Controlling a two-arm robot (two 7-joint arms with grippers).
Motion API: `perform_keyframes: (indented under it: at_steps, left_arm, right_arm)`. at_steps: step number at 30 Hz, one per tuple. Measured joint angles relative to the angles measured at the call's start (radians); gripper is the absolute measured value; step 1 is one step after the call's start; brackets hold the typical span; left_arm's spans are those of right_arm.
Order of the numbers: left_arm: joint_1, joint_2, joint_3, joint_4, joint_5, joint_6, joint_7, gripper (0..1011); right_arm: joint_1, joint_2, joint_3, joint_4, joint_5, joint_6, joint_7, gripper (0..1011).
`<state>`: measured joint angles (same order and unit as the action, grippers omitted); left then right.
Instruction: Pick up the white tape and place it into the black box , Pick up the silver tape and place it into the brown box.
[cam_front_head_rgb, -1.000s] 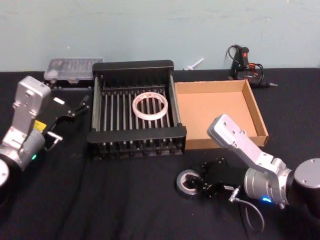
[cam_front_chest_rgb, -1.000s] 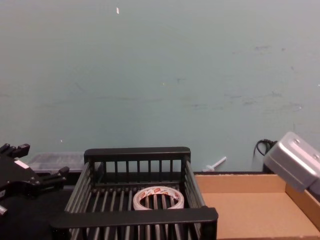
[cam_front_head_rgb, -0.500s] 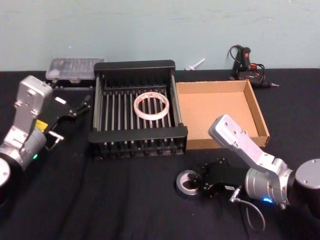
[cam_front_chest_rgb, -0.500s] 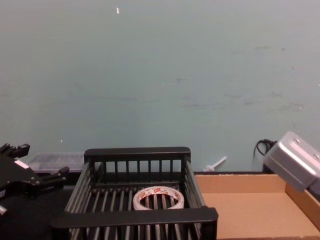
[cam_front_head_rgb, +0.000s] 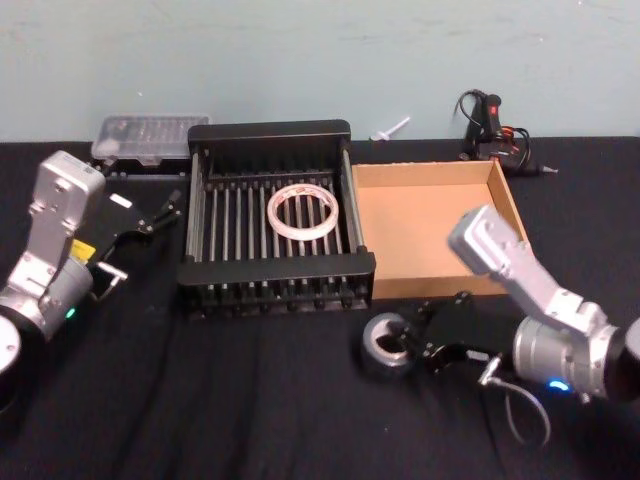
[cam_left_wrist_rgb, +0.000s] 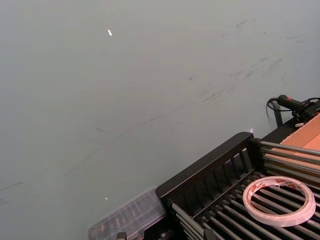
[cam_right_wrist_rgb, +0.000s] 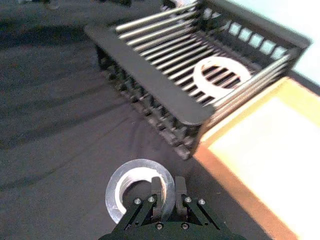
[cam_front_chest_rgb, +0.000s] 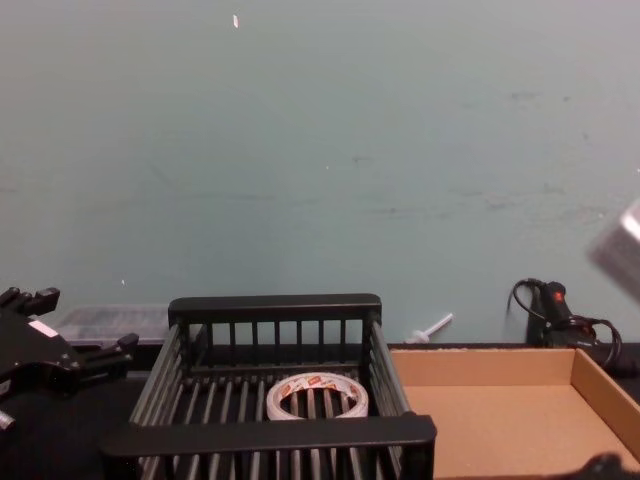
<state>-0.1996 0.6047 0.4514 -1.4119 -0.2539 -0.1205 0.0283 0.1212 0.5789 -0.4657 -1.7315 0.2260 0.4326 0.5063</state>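
Silver tape (cam_front_head_rgb: 388, 343) lifted, right end effector (cam_front_head_rgb: 424, 345) raised

Even, dim overhead light with soft shadows; the right wrist view is blurred (the brown box (cam_right_wrist_rgb: 260, 145) glares, washed-out).

I see a pale blue-green painted wall (cam_front_chest_rgb: 320, 150), faintly scuffed and scratched, rising straight behind a black cloth-covered tabletop (cam_front_head_rgb: 200, 400). The cloth lies in soft wrinkles and the light falls evenly across everything.
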Motion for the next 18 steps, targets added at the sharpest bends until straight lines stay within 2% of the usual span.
perform_keyframes:
  at_steps: [10,18]
  left_arm:
    - [0.000,0.000,0.000,0.000,0.000,0.000,0.000,1001]
    - [0.000,0.000,0.000,0.000,0.000,0.000,0.000,1001]
  right_arm:
    - [-0.018,0.019,0.084,-0.021,0.044,-0.028,-0.055,162]
    - [0.007,-0.005,0.129,0.008,0.062,-0.021,-0.104,162]
